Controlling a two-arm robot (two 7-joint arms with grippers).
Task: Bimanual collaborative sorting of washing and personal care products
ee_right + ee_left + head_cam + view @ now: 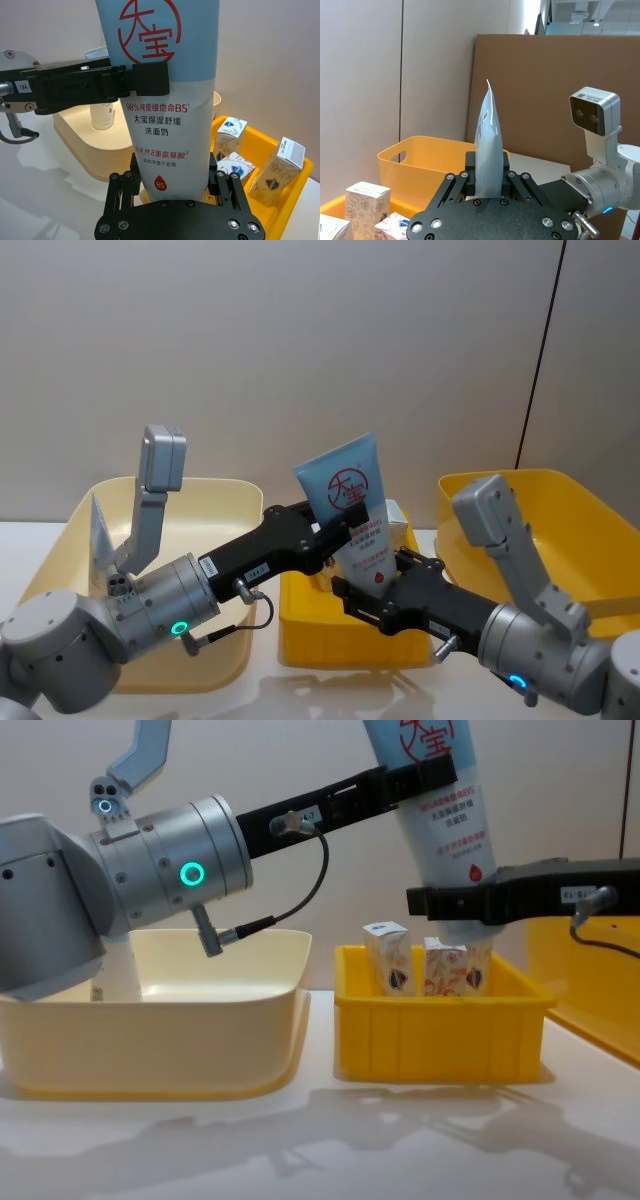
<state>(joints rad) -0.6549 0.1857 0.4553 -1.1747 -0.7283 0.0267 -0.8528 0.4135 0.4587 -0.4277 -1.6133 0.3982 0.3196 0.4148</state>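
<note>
behind everything stands a plain grey wall (300, 340), and the white tabletop (300, 1150) carries a wide cream plastic bin (150, 1050) on my left, a large yellow plastic bin (585, 515) on my right and a small yellow plastic tray (440, 1040) between them. my left gripper (350, 512) is clamped across the upper body of a tall pale blue-white squeeze tube with red lettering (342, 490), while my right gripper (372, 586) grips its lower end, holding it upright above the tray. i judge that if either arm pulls before the other lets go, the soft tube could buckle or slip, drop and topple the small white cartons printed orange and blue (392, 960) below.
</note>
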